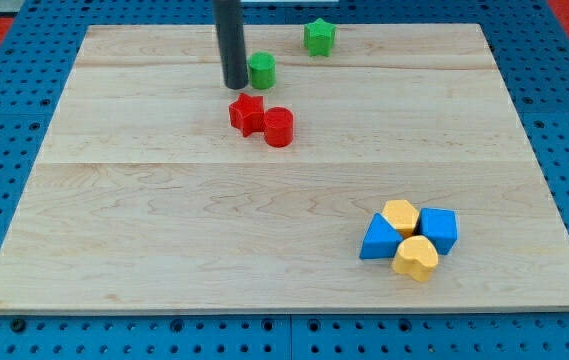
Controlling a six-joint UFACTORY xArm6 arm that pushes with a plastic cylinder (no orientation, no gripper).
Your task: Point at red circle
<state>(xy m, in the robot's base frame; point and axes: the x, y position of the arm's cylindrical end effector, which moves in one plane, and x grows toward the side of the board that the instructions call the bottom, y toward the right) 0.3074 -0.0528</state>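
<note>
Yellow heart (416, 258) nearest; glossy red circle (278, 127) beside red star (247, 114)

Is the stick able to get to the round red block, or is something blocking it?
Probably yes. My tip sits beside the green round block, above the red star. The red round block touches the star's right side, but its top and right sides look open.

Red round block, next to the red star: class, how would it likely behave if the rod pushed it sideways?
The red round block stands on a flat end, so it would probably slide, not roll. It looks squat, so tipping seems unlikely. It sits against the red star, so a leftward push would likely move both. My tip is above-left.
</note>
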